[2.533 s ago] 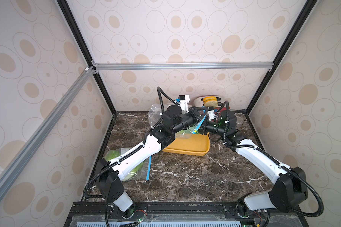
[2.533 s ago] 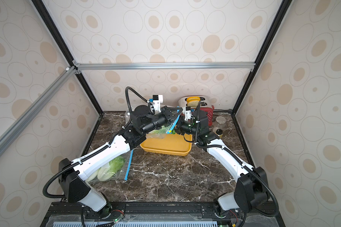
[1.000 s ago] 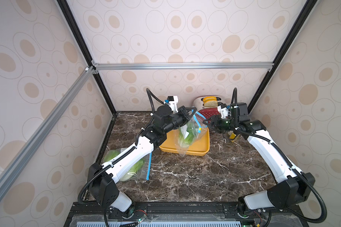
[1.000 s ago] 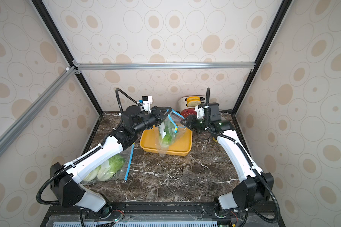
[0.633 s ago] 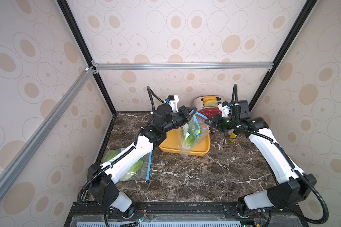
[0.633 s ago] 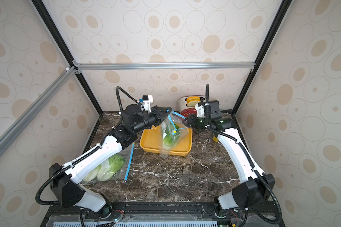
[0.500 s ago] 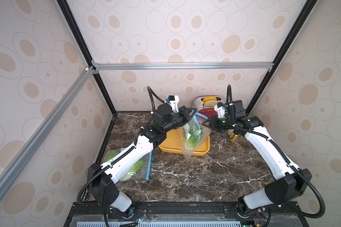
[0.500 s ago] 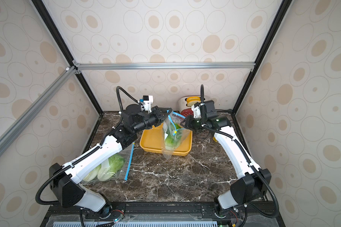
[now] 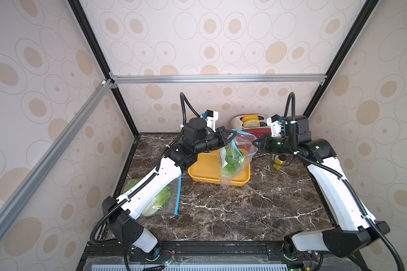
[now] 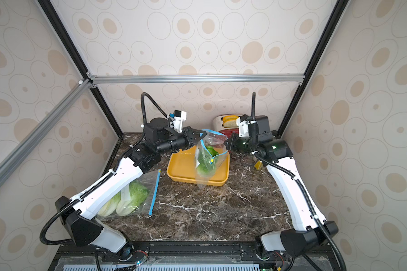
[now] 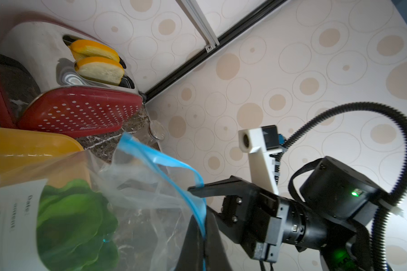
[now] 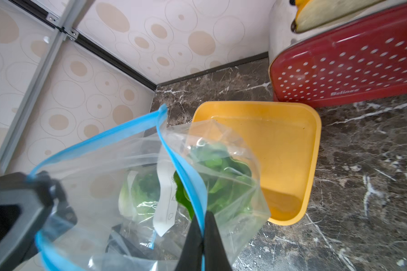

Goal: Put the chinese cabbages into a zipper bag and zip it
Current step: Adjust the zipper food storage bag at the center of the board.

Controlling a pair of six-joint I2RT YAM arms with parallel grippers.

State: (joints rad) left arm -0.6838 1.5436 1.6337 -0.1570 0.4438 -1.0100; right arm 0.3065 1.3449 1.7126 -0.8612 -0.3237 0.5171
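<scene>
Two arms meet above the far half of the dark marble table (image 9: 221, 211). Under the left arm a flat zipper bag (image 10: 148, 185) lies on the marble with two chinese cabbages (image 10: 127, 201) inside, their white bases toward the robot's side. Whether this bag is sealed I cannot tell. Behind it stands the yellow tray (image 9: 205, 169), with nothing visible in it. Over the tray hangs a second zipper bag (image 9: 228, 178), clear, holding one cabbage head (image 12: 219, 169) with its green leaves upward. The mouth of this bag is open, and its blue zip strip (image 12: 179, 162) makes a wide loop. The left gripper (image 9: 229, 136) is closed on one lip of the mouth. The right gripper (image 9: 256, 143) is clamped on the opposite lip, its black fingertips (image 12: 214, 248) pressed together with the strip between them. I judge that filling is finished for this bag and that the zipping step is still to come. The next move calls for letting go of both lips while the mouth is still open. For the zipping later, one gripper must run along the strip with pressure while the other holds firmly, because the cabbage's weight pulls on the thin film.
</scene>
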